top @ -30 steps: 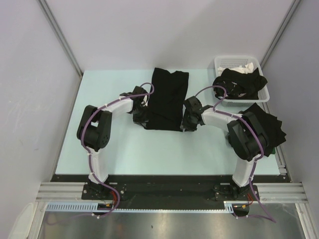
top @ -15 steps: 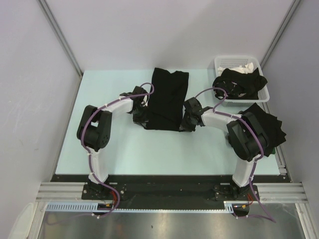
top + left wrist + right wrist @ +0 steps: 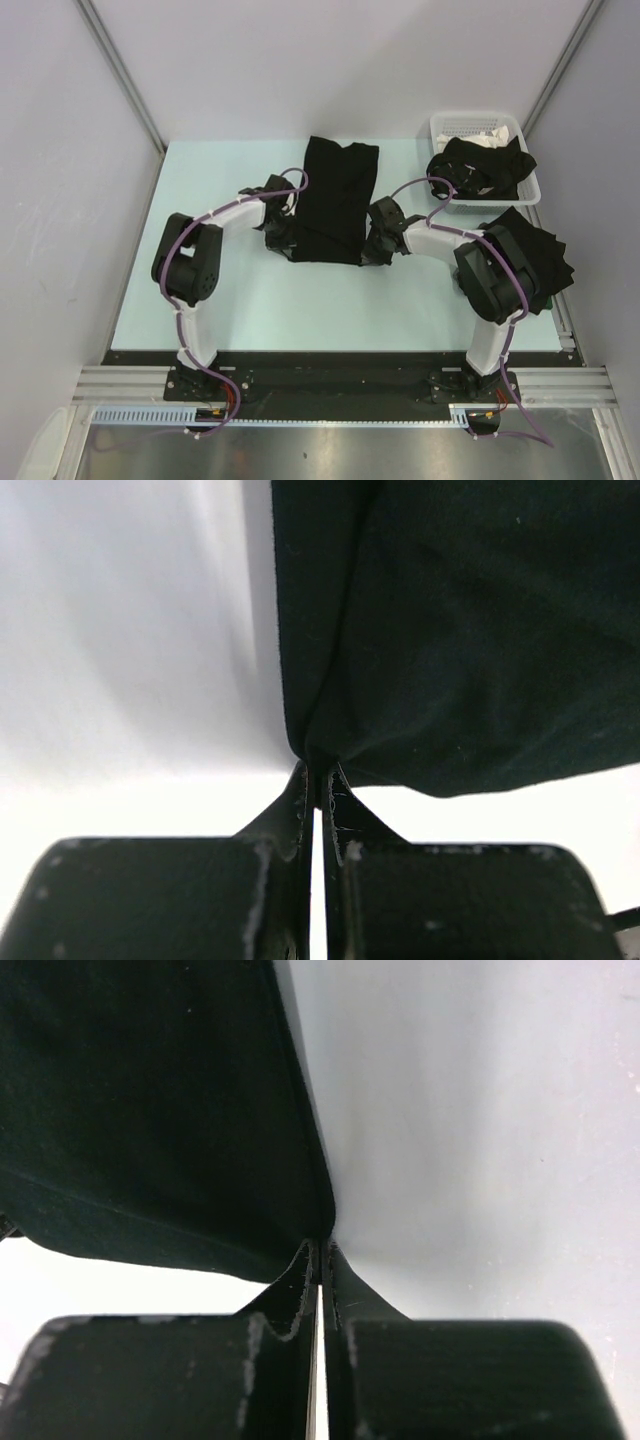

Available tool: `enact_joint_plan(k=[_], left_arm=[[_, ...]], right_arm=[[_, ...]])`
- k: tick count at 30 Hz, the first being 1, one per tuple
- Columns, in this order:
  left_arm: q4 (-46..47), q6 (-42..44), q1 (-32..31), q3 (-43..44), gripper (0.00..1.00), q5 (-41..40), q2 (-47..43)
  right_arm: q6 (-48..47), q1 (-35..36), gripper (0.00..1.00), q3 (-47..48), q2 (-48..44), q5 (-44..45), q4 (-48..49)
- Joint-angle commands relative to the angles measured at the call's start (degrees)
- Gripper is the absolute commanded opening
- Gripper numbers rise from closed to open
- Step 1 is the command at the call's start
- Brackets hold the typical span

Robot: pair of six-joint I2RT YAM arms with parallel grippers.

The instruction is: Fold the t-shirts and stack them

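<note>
Left of the white basket [image 3: 455,125], about mid-table, sits the folded t-shirt [image 3: 335,195]. It's plain black, doubled into a long narrow strip running away from the arms, with the far end a touch wider. Both near corners are pinched: the left gripper [image 3: 283,238] has the corner farther from the basket, and the right gripper [image 3: 373,248] has the one closer to it.

From overhead you can't really make out the jaws, it's just black on black. The wrist cams sort that out. On each, the jaws are squeezed right together on a bit of the shirt's corner, with the cloth puckering toward the pinch.

Overhead also catches what the wrist cams miss: another black shirt [image 3: 490,165] heaped in the basket, and a third shirt [image 3: 545,255] on the pale green table [image 3: 250,300] just at the basket's near side, partly behind the right arm.
</note>
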Motion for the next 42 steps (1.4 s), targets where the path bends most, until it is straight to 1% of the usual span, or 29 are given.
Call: enact_joint_plan(k=[1, 5, 7, 12, 15, 20, 23, 26, 28, 29, 30, 31, 32, 35, 39, 42], left_arm=[[-2.72, 1.42, -0.1, -3.15, 0.0, 0.05, -6.04], [-3.42, 1.42, -0.37, -6.58, 0.0, 0.66, -9.91], [-4.04, 1.42, -0.72, -8.95, 0.0, 0.93, -12.19], [-4.83, 0.99, -1.68, -14.3, 0.0, 2.16, -17.81], [-5.88, 0.63, -2.65, -16.33, 0.0, 2.68, -20.8], [-8.69, 0.37, -3.88, -17.31, 0.0, 1.9, -25.82], [-10.71, 0.63, -3.88, -14.68, 0.0, -0.38, -27.4], [-11.34, 1.77, -3.8, -9.06, 0.0, -4.69, -26.97], [-10.81, 3.0, -3.45, -3.53, 0.0, -6.1, -24.69], [-10.89, 3.53, -3.27, 1.19, 0.0, -6.71, -22.16], [-11.77, 3.88, -2.92, 4.02, 0.0, -7.15, -20.57], [-12.21, 4.49, -2.74, 6.66, 0.0, -7.16, -19.25], [-12.65, 4.76, -2.65, 12.08, 0.0, -9.33, -16.36], [-13.45, 4.85, -2.21, 19.14, 0.0, -10.41, -12.13], [-9.32, 4.41, -1.95, 22.67, 0.0, -9.53, -9.05], [-10.54, 4.5, -1.95, 27.59, 0.0, -9.0, -4.92]], right_arm=[[-1.06, 1.01, 0.0, -0.31, -3.82, 1.82, -3.86], [-0.89, 2.5, 0.0, -0.31, -6.63, 2.0, -8.16], [-0.27, 3.47, 0.0, -0.31, -8.3, 3.75, -11.07], [2.97, 7.86, 0.0, -0.4, -12.08, 4.81, -18.18], [4.91, 10.84, 0.0, -1.01, -14.8, 4.99, -21.17], [8.6, 14.02, 0.0, -2.16, -20.77, 6.12, -24.61], [8.52, 13.93, 0.0, -2.16, -22.45, 6.74, -25.32], [5.29, 12.01, 0.0, -2.07, -23.69, 7.71, -22.17], [2.91, 8.42, 0.0, -1.63, -23.69, 7.28, -20.31], [0.46, 6.74, 0.0, -1.28, -23.51, 7.19, -18.48], [-0.87, 5.42, 0.0, -0.84, -22.99, 7.19, -17.59], [-1.84, 2.8, 0.0, 0.38, -22.81, 6.92, -17.06], [-4.46, 1.73, 0.0, 0.91, -22.46, 6.75, -15.31], [-7.55, -1.53, 0.0, 3.63, -20.88, 7.19, -12.94], [-11.77, -4.69, 0.0, 8.11, -17.37, 6.66, -10.73], [-13.27, -6.28, 0.0, 12.5, -13.85, 5.87, -9.15]])
